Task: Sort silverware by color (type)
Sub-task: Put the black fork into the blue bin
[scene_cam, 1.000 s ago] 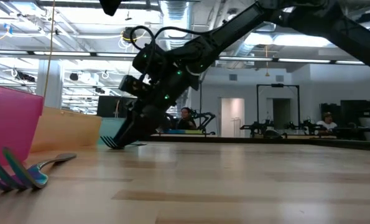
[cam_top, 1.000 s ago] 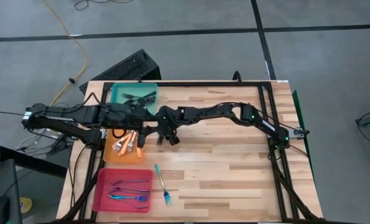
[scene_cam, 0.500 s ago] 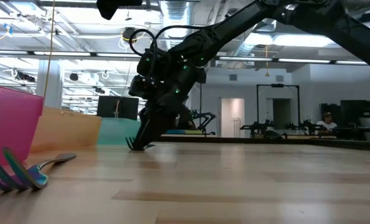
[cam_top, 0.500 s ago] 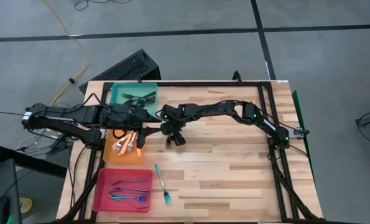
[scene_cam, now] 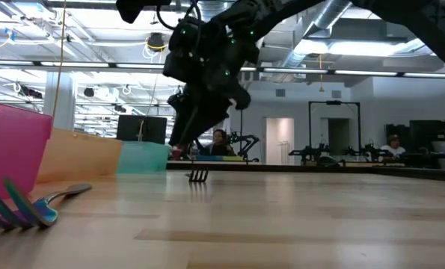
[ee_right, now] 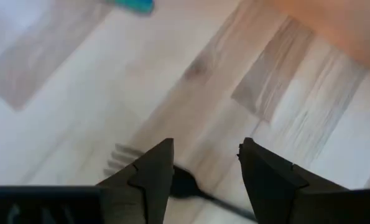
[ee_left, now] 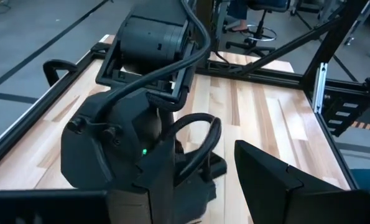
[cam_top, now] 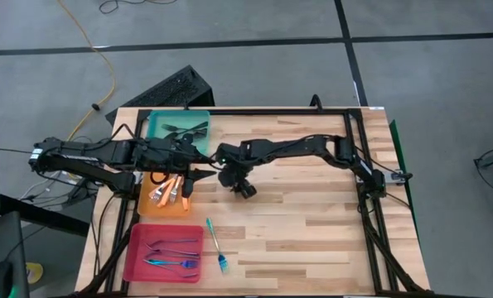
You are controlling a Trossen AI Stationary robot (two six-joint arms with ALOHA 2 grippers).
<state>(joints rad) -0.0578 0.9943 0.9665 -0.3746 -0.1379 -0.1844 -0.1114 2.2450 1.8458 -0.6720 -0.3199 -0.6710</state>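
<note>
My right gripper (cam_top: 244,189) hangs over the middle of the table, to the right of the orange tray (cam_top: 147,207), part open above a dark fork (ee_right: 178,183). In the low view the fork's tines (scene_cam: 198,175) lie on the table. My left gripper (cam_top: 188,185) waits open at the orange tray's right edge, holding nothing. Dark forks lie in the teal tray (cam_top: 157,131), orange-handled ones in the orange tray, and bluish ones in the pink tray (cam_top: 138,263). A teal-handled fork (cam_top: 215,244) lies flat on the wood beside the pink tray. The dark fork's neck (ee_right: 183,186) is below my right gripper's two fingers, which slant down from above. The tines (ee_right: 119,155) stick out past one finger (ee_right: 150,174), and the handle runs back behind the other. The fork lies on the table.
The three trays stand in a column along the table's left side. Bare wood stretches from the middle to the right edge. A dark frame (cam_top: 345,116) rims the table. In the low view a bluish fork's tines (scene_cam: 13,209) lie close in front of the pink tray (scene_cam: 13,149).
My right gripper has risen and gone toward the table's right edge, away from the trays, tipping more steeply down. The dark fork has come along with it, from beside the teal tray toward the table's middle, and now lies on the table below the raised fingers.
</note>
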